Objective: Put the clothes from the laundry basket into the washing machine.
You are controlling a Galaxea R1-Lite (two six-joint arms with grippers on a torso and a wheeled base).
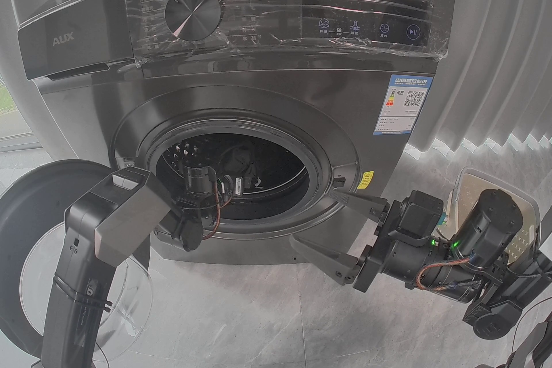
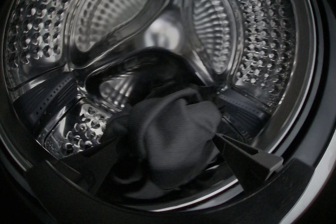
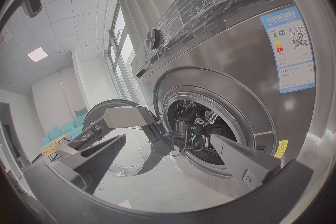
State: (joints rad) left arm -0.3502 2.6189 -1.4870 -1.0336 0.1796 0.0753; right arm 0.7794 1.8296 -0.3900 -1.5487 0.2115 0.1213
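Our left gripper sat inside the drum with its jaws spread wide, gripping nothing. A dark garment lay slumped between the fingers, at six o'clock on the drum floor and close to the door lip. We judged the step in hand to be the drop-off. To do it well, we would have held the jaws wide and drawn the arm straight back through the middle of the opening, so that no fold snagged on a fingertip and trailed out over the lip. A nudge deeper first might have helped. Outside, our right gripper hung open and empty at four o'clock from the opening of the washing machine. The laundry basket stood behind that arm at three o'clock; we could not tell what it held. The door stood swung open at eight o'clock
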